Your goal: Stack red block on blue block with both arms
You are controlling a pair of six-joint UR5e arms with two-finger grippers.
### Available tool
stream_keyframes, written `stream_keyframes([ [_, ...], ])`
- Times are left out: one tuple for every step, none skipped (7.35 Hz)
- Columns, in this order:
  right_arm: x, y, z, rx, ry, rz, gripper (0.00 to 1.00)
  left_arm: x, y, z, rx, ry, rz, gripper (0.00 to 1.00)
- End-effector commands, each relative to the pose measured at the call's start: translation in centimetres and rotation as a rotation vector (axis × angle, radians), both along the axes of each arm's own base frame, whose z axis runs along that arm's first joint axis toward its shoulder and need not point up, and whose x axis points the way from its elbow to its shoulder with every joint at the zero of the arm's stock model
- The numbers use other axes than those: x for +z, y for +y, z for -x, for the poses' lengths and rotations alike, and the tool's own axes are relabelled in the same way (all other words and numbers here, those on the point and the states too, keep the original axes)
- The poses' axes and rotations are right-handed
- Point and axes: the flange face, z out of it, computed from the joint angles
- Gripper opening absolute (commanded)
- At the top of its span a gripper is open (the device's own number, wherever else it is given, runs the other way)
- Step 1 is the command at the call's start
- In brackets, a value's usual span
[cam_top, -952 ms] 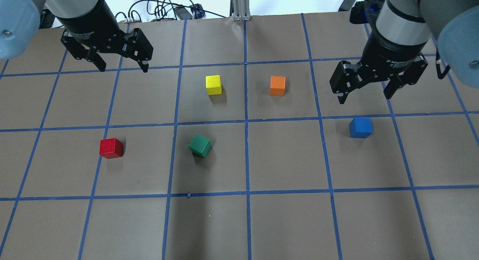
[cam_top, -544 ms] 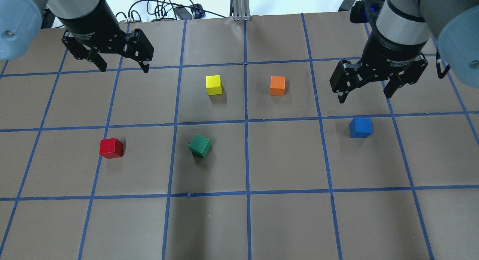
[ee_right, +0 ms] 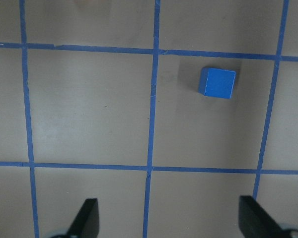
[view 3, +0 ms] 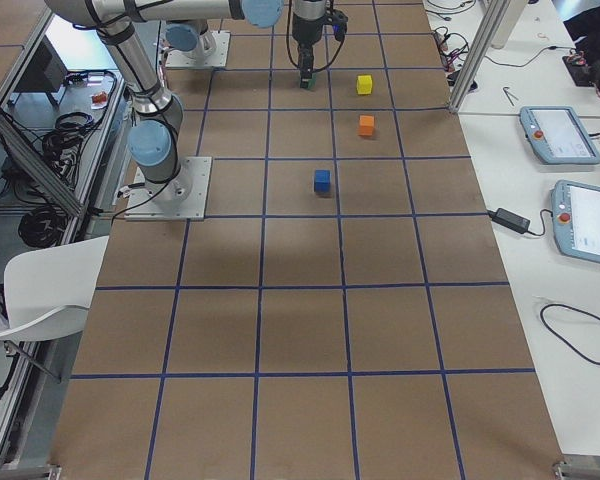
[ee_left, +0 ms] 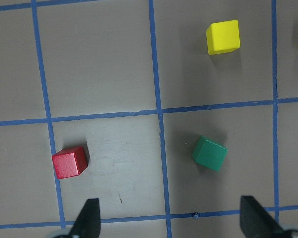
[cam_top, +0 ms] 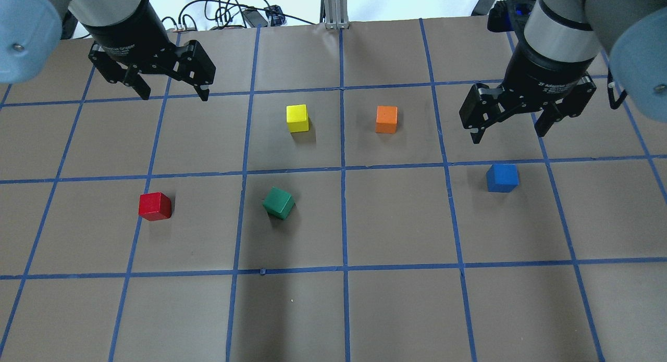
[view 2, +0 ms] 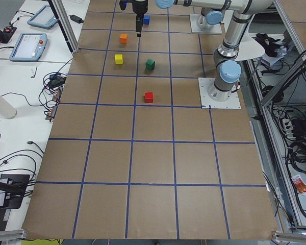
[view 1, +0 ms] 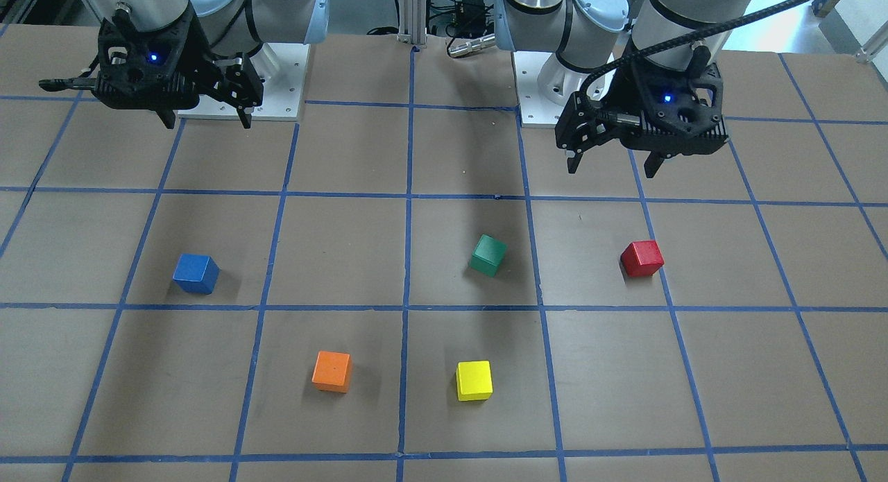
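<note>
On the table's [cam_top: 396,221] left sits red block [cam_top: 155,206], blue block [cam_top: 502,177] well apart at right; left gripper [cam_top: 174,97] and right gripper [cam_top: 507,137] hang empty, fingers spread; red block seems light, rigid, so pinch opposite flat faces.

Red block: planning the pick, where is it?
Overhead view, left side: the red block sits left of the green block, nearer the robot than the left gripper.

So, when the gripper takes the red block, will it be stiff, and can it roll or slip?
Likely stiff: the red block looks like a solid cube with crisp edges. It rests flat on the table, so a push should slide it, not roll it. Its matte, flat faces probably allow a fair hold.
</note>
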Motion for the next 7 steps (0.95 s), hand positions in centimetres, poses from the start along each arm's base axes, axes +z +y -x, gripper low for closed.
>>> stream_keyframes([
  [0.0, 0.0, 0.0, -0.001, 0.000, 0.000, 1.00, -0.2, 0.0, 0.0, 0.002, 0.001, -0.006, 1.00],
  [-0.1, 0.0, 0.0, 0.003, 0.004, -0.002, 1.00, -0.7, -0.4, 0.0, 0.002, 0.000, -0.012, 1.00],
  [-0.1, 0.0, 0.0, 0.000, 0.005, -0.001, 1.00, -1.0, -0.8, -0.4, 0.008, 0.000, -0.014, 1.00],
  [0.0, 0.1, -0.1, -0.007, -0.004, 0.000, 1.00, -1.8, -1.4, -2.0, 0.029, 0.001, -0.031, 1.00],
  [0.0, 0.1, -0.2, -0.003, -0.010, -0.002, 1.00, -3.8, -2.5, -5.7, 0.093, 0.016, -0.070, 1.00],
  [-0.1, 0.0, -0.1, -0.001, -0.008, -0.003, 1.00, -6.2, -2.7, -9.9, 0.144, 0.024, -0.113, 1.00],
  [-0.2, -0.1, -0.1, -0.012, -0.010, -0.007, 1.00, -8.1, -2.6, -12.2, 0.110, 0.030, -0.125, 1.00],
])
